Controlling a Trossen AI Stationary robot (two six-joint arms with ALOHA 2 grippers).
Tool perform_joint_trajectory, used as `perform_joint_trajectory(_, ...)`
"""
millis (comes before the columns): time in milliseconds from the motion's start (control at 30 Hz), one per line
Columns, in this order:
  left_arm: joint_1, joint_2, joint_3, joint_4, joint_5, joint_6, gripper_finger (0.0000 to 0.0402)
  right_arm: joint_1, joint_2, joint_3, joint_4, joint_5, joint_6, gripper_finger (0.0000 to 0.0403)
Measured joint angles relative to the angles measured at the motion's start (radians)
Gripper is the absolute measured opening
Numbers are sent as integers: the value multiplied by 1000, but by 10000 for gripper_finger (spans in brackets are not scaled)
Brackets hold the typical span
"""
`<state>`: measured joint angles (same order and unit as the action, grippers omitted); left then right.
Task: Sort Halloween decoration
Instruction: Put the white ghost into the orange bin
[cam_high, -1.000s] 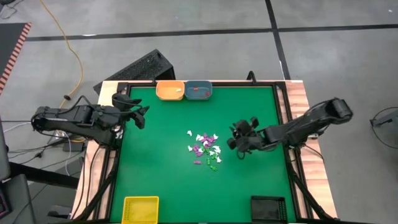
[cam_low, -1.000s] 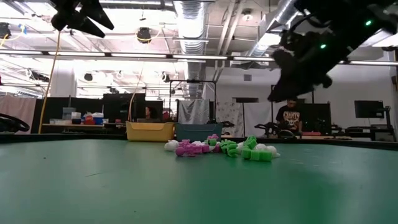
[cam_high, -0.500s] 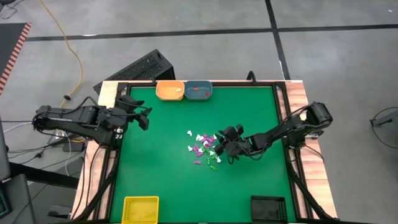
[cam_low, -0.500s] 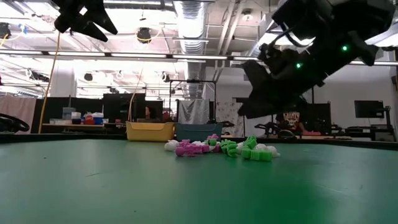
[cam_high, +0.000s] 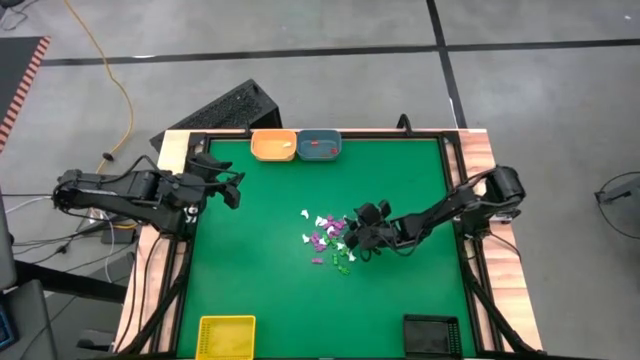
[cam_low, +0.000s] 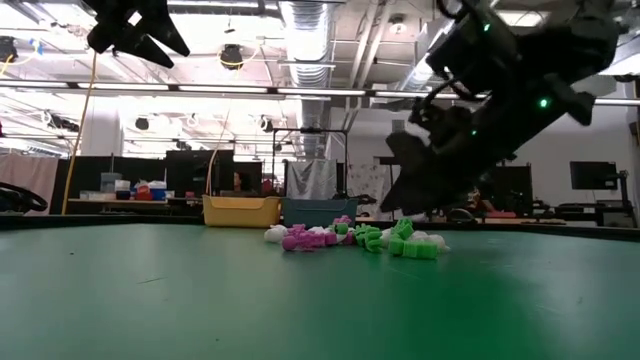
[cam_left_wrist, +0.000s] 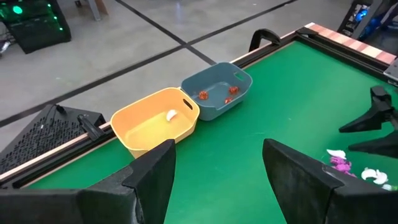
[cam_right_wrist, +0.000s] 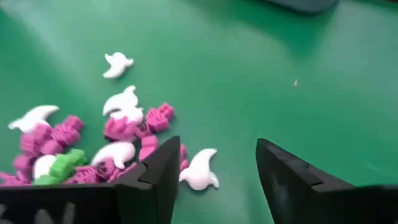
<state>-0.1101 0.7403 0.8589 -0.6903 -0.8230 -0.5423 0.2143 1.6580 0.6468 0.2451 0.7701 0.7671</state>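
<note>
Halloween decoration pieces (cam_high: 329, 240) lay in a loose heap near the middle of the green table (cam_high: 260, 270), a mix of white, purple and green trinkets; a few white ones sat slightly apart from the heap on its far-left side. Right gripper (cam_high: 352, 232) was low over the right edge of the heap, arm reaching in from the right side of the table. In the right wrist view its fingers (cam_right_wrist: 163, 171) stood wide apart and held nothing, with a white ghost-shaped piece (cam_right_wrist: 200, 170) lying on the table between them and purple pieces (cam_right_wrist: 134, 127) just beyond. In the low view the gripper hung just above the green pieces (cam_low: 402, 242); whether it touched them could not be told. Left gripper (cam_high: 232, 188) was raised near the left edge of the table, well apart from the heap, fingers (cam_left_wrist: 153, 171) wide and empty. Orange tray (cam_high: 273, 145) and blue tray (cam_high: 319, 145) sat side by side, touching, at the far edge; the left wrist view showed one white piece (cam_left_wrist: 171, 115) in the orange tray and orange-red pieces (cam_left_wrist: 217, 94) in the blue tray. Yellow tray (cam_high: 225, 337) was at the near-left corner, black tray (cam_high: 432, 336) at the near right.
</note>
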Motion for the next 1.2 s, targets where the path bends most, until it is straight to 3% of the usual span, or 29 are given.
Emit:
perform_joint_trajectory(200, 0, 15, 0, 1, 1, -2, 231, 3, 88, -1, 115, -24, -4, 208)
perform_joint_trajectory(567, 0, 32, 0, 0, 6, -3, 231, 9, 144, 2, 110, -6, 86, 200)
perform_joint_trajectory(700, 0, 32, 0, 0, 6, 0, 231, -3, 125, 0, 84, -6, 74, 200)
perform_joint_trajectory(933, 0, 32, 0, -2, 5, 5, 231, -21, 52, -5, -120, 37, 77, 200)
perform_joint_trajectory(1200, 0, 32, 0, -7, 5, 5, 231, -39, -12, -3, -143, 43, 72, 200)
